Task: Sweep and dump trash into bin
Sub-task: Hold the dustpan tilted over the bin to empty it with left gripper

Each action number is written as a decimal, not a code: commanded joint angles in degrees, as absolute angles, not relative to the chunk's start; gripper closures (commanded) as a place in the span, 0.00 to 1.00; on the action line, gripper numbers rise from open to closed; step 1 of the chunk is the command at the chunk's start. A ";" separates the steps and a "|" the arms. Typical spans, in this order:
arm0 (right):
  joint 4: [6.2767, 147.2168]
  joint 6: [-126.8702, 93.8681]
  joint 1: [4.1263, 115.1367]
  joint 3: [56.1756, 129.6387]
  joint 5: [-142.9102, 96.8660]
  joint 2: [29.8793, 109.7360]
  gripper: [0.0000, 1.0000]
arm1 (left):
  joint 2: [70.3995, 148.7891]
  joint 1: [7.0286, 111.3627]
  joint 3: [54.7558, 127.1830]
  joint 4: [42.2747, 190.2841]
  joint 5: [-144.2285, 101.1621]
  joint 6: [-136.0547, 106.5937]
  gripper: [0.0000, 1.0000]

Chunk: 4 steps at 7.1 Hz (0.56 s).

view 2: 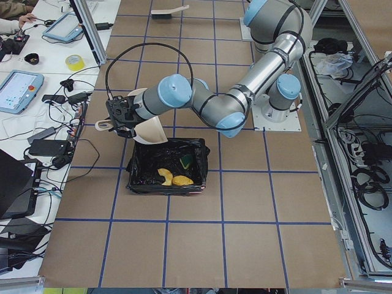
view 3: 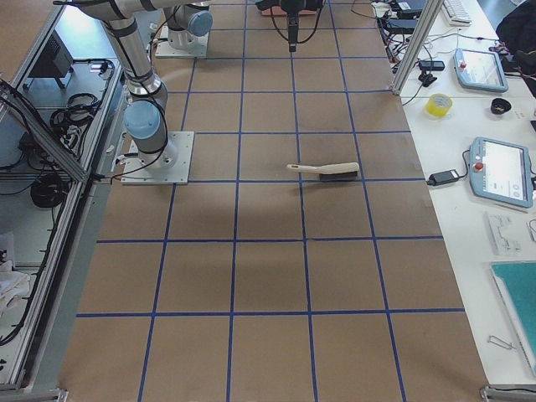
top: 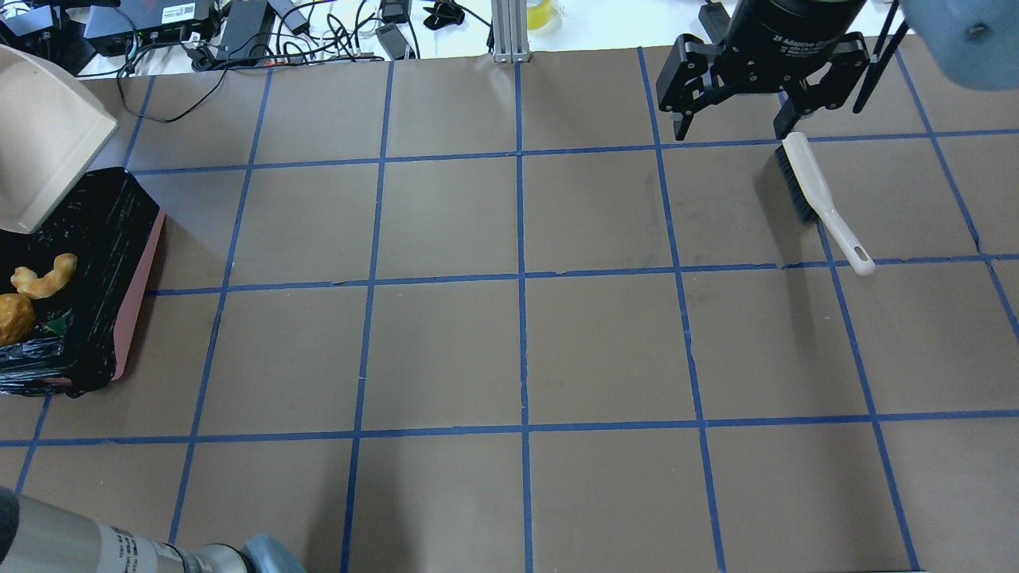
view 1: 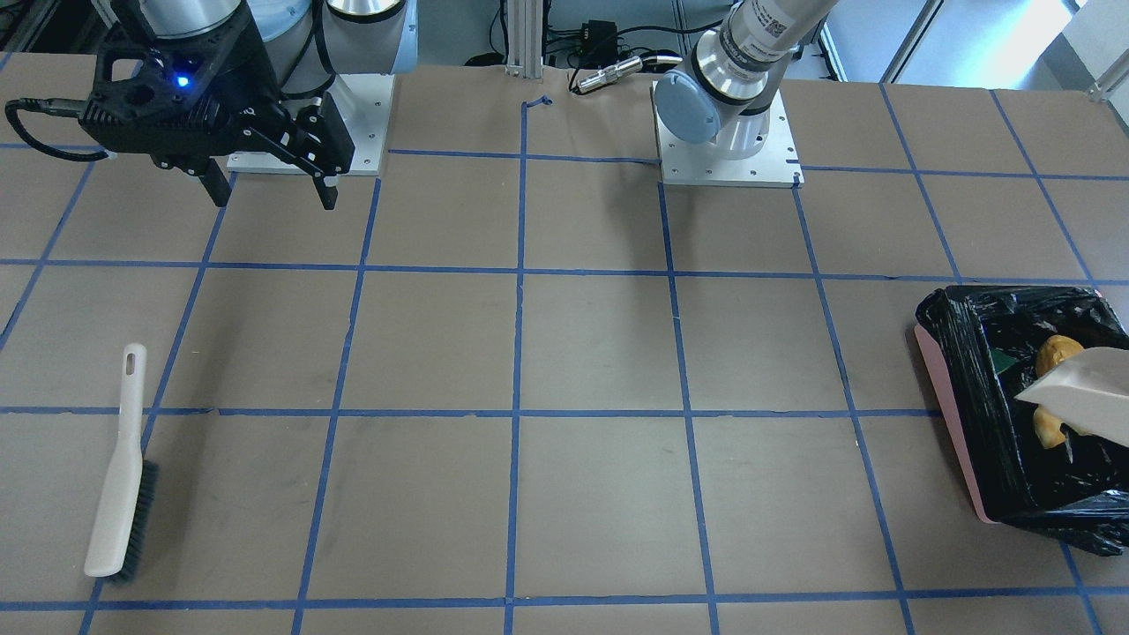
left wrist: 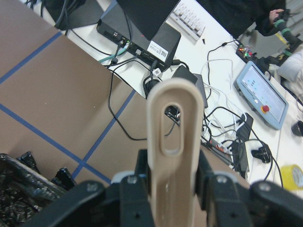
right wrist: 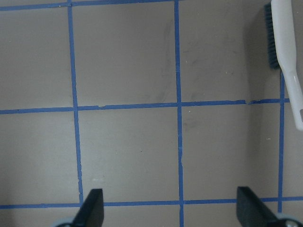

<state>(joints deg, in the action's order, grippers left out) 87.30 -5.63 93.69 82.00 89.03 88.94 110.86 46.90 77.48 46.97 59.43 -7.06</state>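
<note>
Could snag the crinkled black liner of the bin [top: 142,278] on the lip of the dustpan [top: 48,143] when pulling away; would drag the bin along. Could also let the tilted pan twist in the left gripper [left wrist: 171,184], clamped on its handle. Trash located below and behind that claw, inside the bin: lumpy potato [top: 14,317], tan crescent [top: 44,277], green-faced sponge [view 2: 187,160], close together. Right gripper [top: 732,126] noted spread wide, empty, brush [top: 812,187] well below it.

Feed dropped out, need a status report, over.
Left gripper shut on dustpan, tilted over bin. Trash in bin. Right gripper open, empty. Brush on table, far from bin.
</note>
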 commanded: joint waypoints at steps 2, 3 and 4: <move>87.28 -5.63 93.69 82.00 89.03 88.95 0.00 | 110.92 62.01 78.74 47.37 82.64 -29.48 1.00; 87.28 -5.63 93.69 82.00 89.03 88.95 0.00 | 111.53 65.62 79.79 49.29 87.66 -39.10 1.00; 87.28 -5.63 93.60 82.09 89.12 88.77 0.00 | 112.32 68.53 80.76 51.13 90.15 -44.16 1.00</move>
